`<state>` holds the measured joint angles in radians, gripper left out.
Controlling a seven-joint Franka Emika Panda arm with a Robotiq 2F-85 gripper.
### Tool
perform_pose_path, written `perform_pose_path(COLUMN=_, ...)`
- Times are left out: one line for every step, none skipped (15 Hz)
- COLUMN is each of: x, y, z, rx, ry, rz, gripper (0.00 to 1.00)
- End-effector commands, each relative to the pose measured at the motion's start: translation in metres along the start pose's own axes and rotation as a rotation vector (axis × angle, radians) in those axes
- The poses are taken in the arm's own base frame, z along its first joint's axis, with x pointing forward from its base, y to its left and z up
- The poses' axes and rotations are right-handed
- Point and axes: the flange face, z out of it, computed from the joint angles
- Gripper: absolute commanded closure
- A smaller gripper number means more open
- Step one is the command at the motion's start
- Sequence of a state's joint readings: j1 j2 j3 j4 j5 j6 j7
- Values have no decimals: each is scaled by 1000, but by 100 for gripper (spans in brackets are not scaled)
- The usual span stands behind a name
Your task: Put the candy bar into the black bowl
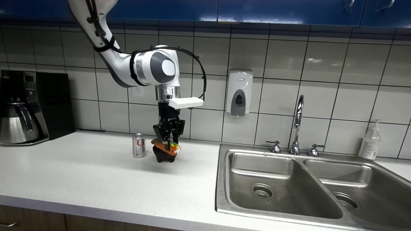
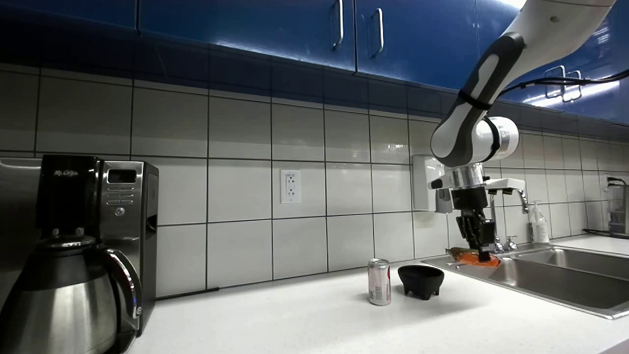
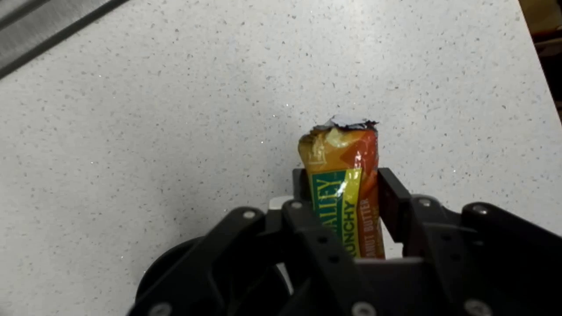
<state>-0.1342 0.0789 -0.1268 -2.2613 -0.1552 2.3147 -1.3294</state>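
The candy bar (image 1: pixel 162 147), in an orange wrapper, is held between the fingers of my gripper (image 1: pixel 171 144). It shows in both exterior views, also here (image 2: pixel 468 257), and in the wrist view (image 3: pixel 340 153). My gripper, also in an exterior view (image 2: pixel 484 255) and the wrist view (image 3: pixel 343 186), is shut on the bar's sides and holds it above the counter. The black bowl (image 2: pixel 420 281) stands on the counter, beside the bar and lower. In an exterior view the bar overlaps the bowl (image 1: pixel 164 156). In the wrist view the bowl (image 3: pixel 167 260) is partly hidden behind the gripper.
A silver-and-red can (image 1: pixel 139 146) stands close beside the bowl, also in an exterior view (image 2: pixel 379 282). The steel sink (image 1: pixel 222 179) and its faucet (image 1: pixel 298 118) lie to one side. A coffee maker (image 2: pixel 123 196) stands at the counter's other end. A tiled wall (image 2: pixel 241 191) runs behind.
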Motion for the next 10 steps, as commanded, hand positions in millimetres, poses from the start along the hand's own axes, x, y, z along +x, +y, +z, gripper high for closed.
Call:
perform_pose_path(x=12, y=2, z=-6, rx=-7, ry=53, rz=103, gripper=84)
perform_pose_path(x=14, y=3, z=-6, rx=-4, ry=65, rz=131, gripper=84)
perform_pose_path(x=16, y=4, z=-6, rx=6, ry=79, rz=163, gripper=84)
perform_pose_path(x=17, y=7, z=-6, rx=16, ry=91, rz=202, gripper=84)
perform_pose_path(x=17, y=9, z=-5, rx=22, ry=103, rz=237, gripper=84)
perform_pose_path(x=18, y=12, z=-5, rx=29, ry=114, rz=269, gripper=84)
perform_pose_path(x=19, y=15, z=-5, rx=32, ry=123, rz=298, gripper=84)
perform_pose_path(x=20, y=18, z=-4, rx=33, ry=130, rz=325, gripper=84)
perform_pose_path(x=21, y=22, z=-4, rx=40, ry=138, rz=350, gripper=84)
perform_pose_path(x=22, y=26, z=-3, rx=46, ry=147, rz=372, gripper=84)
